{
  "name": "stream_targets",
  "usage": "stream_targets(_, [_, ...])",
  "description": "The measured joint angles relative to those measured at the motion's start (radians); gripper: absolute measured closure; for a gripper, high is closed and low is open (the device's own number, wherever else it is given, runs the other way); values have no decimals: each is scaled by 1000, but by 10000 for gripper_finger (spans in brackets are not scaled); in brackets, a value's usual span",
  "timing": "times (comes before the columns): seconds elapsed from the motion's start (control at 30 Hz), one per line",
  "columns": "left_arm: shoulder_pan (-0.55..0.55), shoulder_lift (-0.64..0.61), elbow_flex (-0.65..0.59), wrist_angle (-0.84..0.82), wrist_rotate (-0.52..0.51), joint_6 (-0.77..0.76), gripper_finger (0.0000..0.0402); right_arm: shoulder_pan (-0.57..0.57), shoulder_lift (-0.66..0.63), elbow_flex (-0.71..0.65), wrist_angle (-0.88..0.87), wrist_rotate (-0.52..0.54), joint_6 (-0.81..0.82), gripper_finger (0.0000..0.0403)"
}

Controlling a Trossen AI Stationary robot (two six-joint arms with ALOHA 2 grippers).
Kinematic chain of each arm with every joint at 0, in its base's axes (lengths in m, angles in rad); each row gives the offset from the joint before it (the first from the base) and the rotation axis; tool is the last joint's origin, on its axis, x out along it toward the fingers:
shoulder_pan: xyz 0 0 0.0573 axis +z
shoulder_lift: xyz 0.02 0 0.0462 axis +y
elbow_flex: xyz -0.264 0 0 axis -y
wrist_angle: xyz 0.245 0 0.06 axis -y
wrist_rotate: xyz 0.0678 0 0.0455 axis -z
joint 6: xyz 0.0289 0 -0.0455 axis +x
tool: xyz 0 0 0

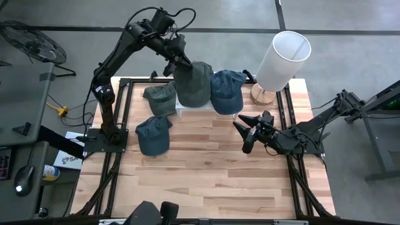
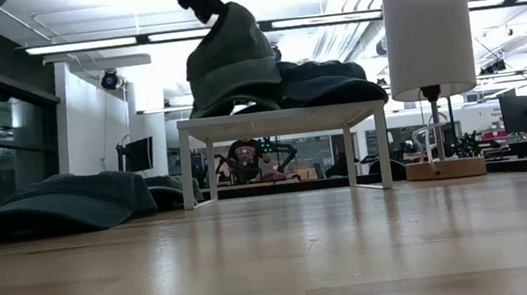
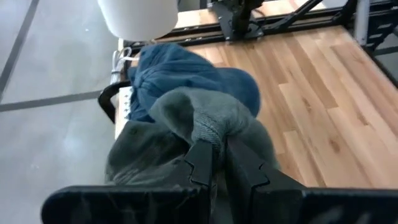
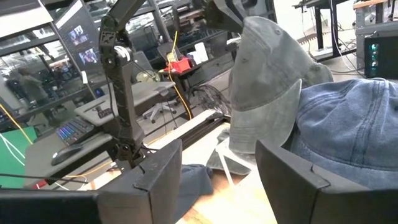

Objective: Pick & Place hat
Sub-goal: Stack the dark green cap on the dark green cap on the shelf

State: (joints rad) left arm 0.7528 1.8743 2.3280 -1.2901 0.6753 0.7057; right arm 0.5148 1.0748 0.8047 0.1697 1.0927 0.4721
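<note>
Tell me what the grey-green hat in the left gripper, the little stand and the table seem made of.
Grey-green hat: soft washed cotton, probably; it creases where the left gripper pinches it. Stand: white, smooth, thin-legged, likely painted metal or plastic. Table: light wood planks with visible grain, slight sheen.

Small white stand (image 2: 280,117) top mostly covered by hats, lamp (image 2: 427,27) shade cut off above it, background monitors blurred
</note>
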Motion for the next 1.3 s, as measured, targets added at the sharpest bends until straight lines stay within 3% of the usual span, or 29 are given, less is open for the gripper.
stream_targets(0.33, [0,23,-1,72,-117,-16,387,0,0,0,-5,0,0,206])
stream_targets(0.7, [0,27,-2,121,-160,-57,383,0,0,0,-9,0,0,206])
stream_targets(0.9, [0,55,-4,113,-247,-67,360,0,0,0,-16,0,1,206])
stream_targets(1.3, [0,120,-7,109,-275,-92,341,0,0,0,-18,-2,3,206])
